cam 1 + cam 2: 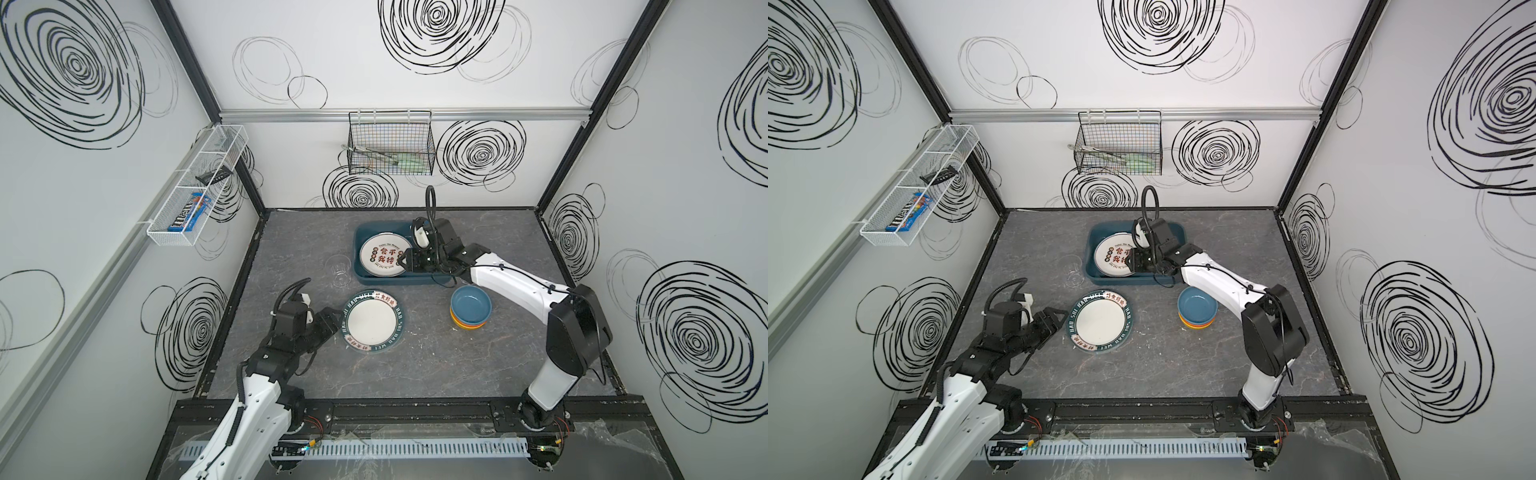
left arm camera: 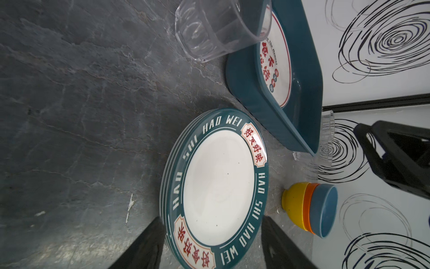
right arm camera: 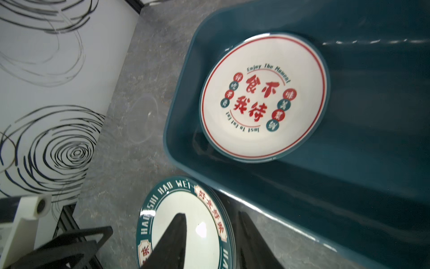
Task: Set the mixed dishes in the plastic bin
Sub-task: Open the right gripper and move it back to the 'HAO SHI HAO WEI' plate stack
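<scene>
The teal plastic bin [image 1: 357, 249] stands at the back middle of the table. A white plate with red characters [image 1: 380, 259] lies in its left part, free of any grip. My right gripper [image 1: 405, 262] hovers open and empty over the bin's near side, just right of that plate. A stack of teal-rimmed plates [image 1: 371, 321] rests on the table in front of the bin. My left gripper [image 2: 214, 252] is open, and its fingers [image 2: 144, 246] straddle the stack's left edge. A blue bowl tops a stack of orange and yellow bowls [image 1: 471, 308]. A clear cup [image 1: 338, 270] stands left of the bin.
A black wire basket [image 1: 390, 145] with utensils hangs on the back wall. A white mesh shelf [image 1: 195, 187] with snack packs is fixed to the left wall. A second clear cup [image 2: 327, 139] shows past the bin's corner in the left wrist view.
</scene>
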`<state>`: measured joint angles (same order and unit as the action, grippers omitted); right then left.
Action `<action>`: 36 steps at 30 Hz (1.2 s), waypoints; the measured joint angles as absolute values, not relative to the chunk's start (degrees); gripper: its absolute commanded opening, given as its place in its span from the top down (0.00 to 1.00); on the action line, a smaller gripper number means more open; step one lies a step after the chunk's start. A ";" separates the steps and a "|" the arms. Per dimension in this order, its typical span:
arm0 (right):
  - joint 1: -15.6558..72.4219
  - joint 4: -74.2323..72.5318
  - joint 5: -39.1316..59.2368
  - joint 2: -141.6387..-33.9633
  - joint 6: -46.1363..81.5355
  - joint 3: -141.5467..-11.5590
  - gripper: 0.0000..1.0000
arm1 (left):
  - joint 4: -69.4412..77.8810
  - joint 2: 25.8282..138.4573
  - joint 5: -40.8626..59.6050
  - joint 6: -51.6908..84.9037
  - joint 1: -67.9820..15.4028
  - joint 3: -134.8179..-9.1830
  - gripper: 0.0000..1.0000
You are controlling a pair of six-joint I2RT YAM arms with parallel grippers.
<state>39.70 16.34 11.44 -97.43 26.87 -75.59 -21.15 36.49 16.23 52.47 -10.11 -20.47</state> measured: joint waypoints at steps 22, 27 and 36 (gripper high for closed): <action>49.95 18.74 6.81 -103.79 26.74 -66.78 0.57 | -13.58 44.69 14.02 52.47 -13.96 -15.99 0.31; 50.00 18.74 6.22 -104.38 26.76 -66.83 0.57 | -11.53 44.95 14.35 52.47 -14.00 -15.09 0.31; 50.04 18.83 5.91 -104.53 26.94 -68.03 0.63 | -9.85 46.39 14.37 52.45 -14.00 -14.39 0.33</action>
<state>50.04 18.83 5.91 -104.53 26.94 -68.03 -9.85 46.39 14.37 52.45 -14.00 -14.39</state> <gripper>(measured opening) 0.378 0.676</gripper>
